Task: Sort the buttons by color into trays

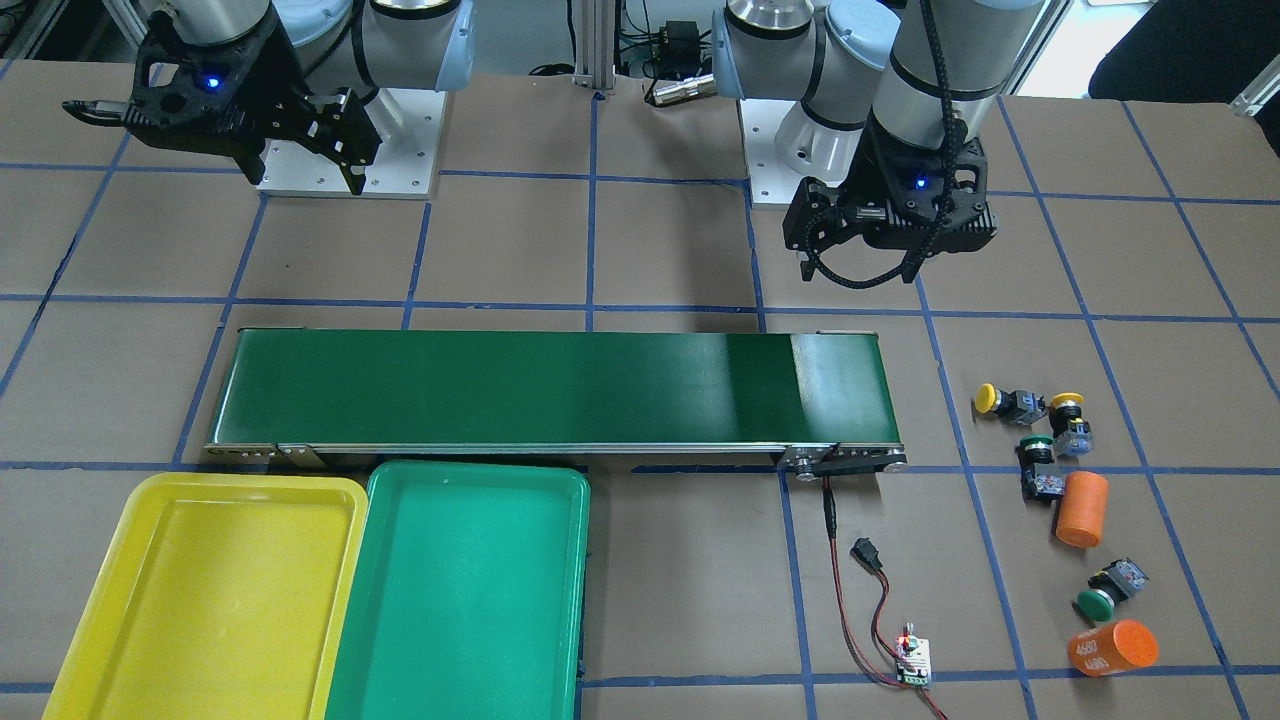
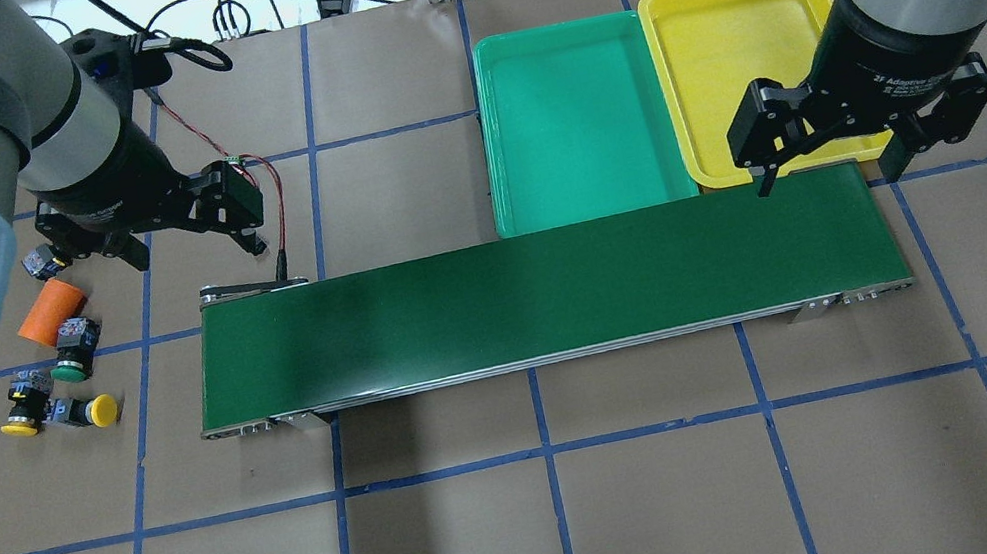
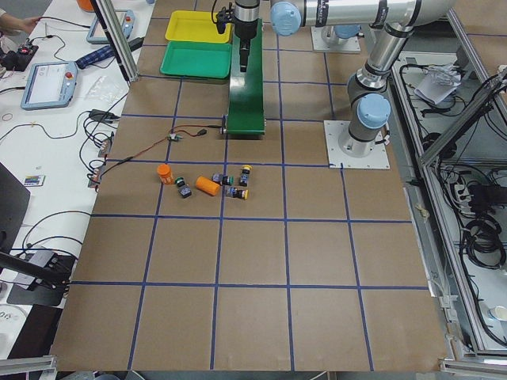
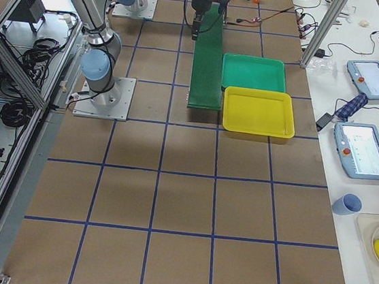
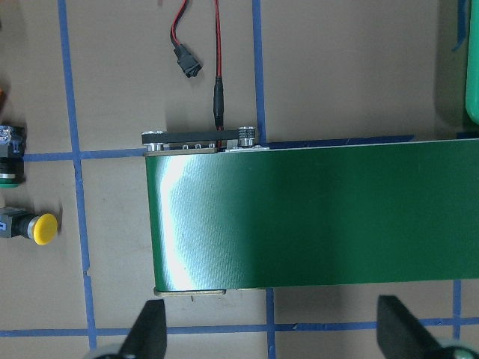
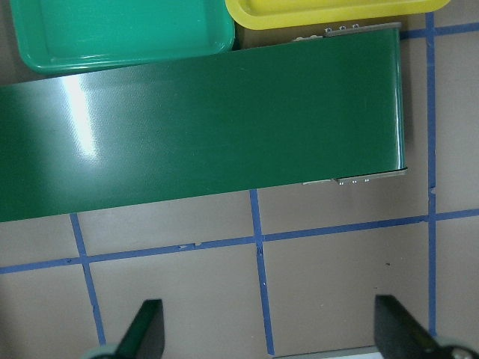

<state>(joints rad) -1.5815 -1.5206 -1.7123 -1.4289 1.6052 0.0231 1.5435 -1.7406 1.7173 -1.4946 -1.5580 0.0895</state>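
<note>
Across the desk (image 1: 650, 600) from the robot, I see all four buttons lying loose on its left side, past the end of the conveyor belt (image 1: 550, 385). The first yellow button (image 1: 1000, 402) and second yellow button (image 1: 1070, 420) are side by side. The first green button (image 1: 1040, 465) is just beside an orange cylinder (image 1: 1082, 508), and the second green button (image 1: 1108, 592) is near a second orange cylinder (image 1: 1115, 648). The left jaws hang released and empty, well apart from them toward the robot's base. The right jaws, also released, hover at the other end. The yellow tray (image 1: 215, 600) and green tray (image 1: 460, 590) sit edge to edge along the belt's side away from the robot. Red-and-black wires (image 1: 850, 590) cross the desk between belt and buttons.

From overhead, one button is partly hidden under the left wrist, and bare desk separates the cluster from the belt.

From the left end, the cluster is tiny, with wide bare desk on the near side.

From the right end, the yellow tray is the nearer one; I cannot make out the buttons.

On the left wrist view, the fingertips (image 5: 150, 333) stand wide apart, straddling the belt's end. A yellow button lies outside them at the frame's left.

On the right wrist view, the fingertips (image 6: 142, 329) are spread over bare desk, with both tray rims beyond the belt.
</note>
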